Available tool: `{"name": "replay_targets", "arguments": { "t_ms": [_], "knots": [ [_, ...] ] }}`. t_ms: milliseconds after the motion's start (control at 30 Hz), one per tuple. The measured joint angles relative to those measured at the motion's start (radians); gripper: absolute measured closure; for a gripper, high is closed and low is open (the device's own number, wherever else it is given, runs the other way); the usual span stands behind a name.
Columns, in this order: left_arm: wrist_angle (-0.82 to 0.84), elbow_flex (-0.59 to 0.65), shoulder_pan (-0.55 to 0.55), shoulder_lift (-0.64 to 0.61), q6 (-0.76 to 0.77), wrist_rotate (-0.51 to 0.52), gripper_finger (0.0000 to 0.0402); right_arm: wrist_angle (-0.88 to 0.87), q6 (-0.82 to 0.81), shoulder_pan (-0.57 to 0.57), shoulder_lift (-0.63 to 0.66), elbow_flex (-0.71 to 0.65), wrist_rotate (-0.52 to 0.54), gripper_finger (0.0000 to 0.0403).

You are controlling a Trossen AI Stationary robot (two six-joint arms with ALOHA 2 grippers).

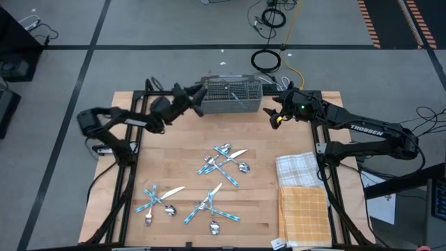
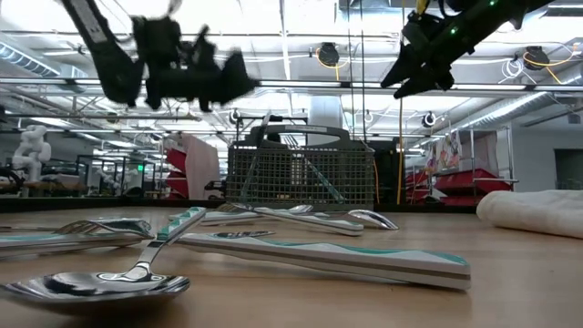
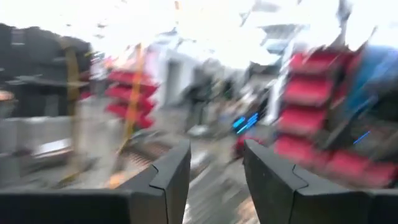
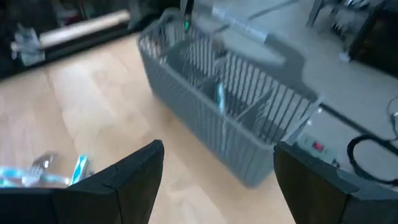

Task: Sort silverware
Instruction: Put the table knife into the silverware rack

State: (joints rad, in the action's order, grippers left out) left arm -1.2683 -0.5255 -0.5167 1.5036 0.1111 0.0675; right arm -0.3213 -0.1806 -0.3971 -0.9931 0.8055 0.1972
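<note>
On the near half of the wooden bench point(image 1: 174, 167) we see the silverware point(image 1: 209, 188) in three crossed heaps, long axes splayed in several diagonal directions, at least two pieces standing tilted inside the grey caddy point(image 1: 232, 96) at the far edge. Both grippers hang far from the heaps: the left gripper point(image 1: 197, 97) just left of the caddy, fingers point(image 3: 171, 180) narrowly parted, empty; the right gripper point(image 1: 275, 110) just right, fingers point(image 4: 124, 180) wide, empty. Folded towels point(image 1: 302, 188) lie near right; grey floor and red shelving lie beyond.

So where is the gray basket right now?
In the high view, the gray basket sits at the table's far edge, in the middle, between the left hand and the right hand.
</note>
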Motion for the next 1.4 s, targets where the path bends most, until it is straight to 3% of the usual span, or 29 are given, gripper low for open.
{"name": "replay_targets", "arguments": {
  "t_ms": [133, 300, 467, 600, 833, 1067, 1400],
  "knots": [
    [0.068, 0.0, 0.031, -0.197, 0.1, -0.088, 0.0249, 0.011, -0.037, 0.047, -0.077, 0.0, -0.082, 0.0115],
    [0.283, 0.0, 0.081, -0.459, 0.147, -0.101, 0.0249, 0.079, -0.118, 0.11, -0.196, 0.001, -0.1, 0.0115],
    [0.484, -0.001, 0.128, -0.672, 0.147, -0.101, 0.0249, 0.189, -0.04, 0.225, -0.308, 0.001, -0.1, 0.0115],
    [0.63, -0.001, 0.151, -0.801, 0.178, -0.101, 0.0249, 0.165, -0.007, 0.289, -0.409, 0.071, -0.099, 0.0115],
    [0.75, -0.001, 0.169, -0.928, 0.225, -0.116, 0.0249, -0.041, 0.169, 0.354, -0.64, 0.343, -0.099, 0.0115],
    [0.772, -0.001, 0.187, -0.996, 0.224, -0.123, 0.0249, -0.299, 0.366, 0.394, -0.878, 0.604, -0.096, 0.0115],
    [0.903, -0.001, 0.186, -1.063, 0.224, -0.151, 0.025, -0.328, 0.387, 0.463, -0.999, 0.656, -0.124, 0.0116]
  ]
}}
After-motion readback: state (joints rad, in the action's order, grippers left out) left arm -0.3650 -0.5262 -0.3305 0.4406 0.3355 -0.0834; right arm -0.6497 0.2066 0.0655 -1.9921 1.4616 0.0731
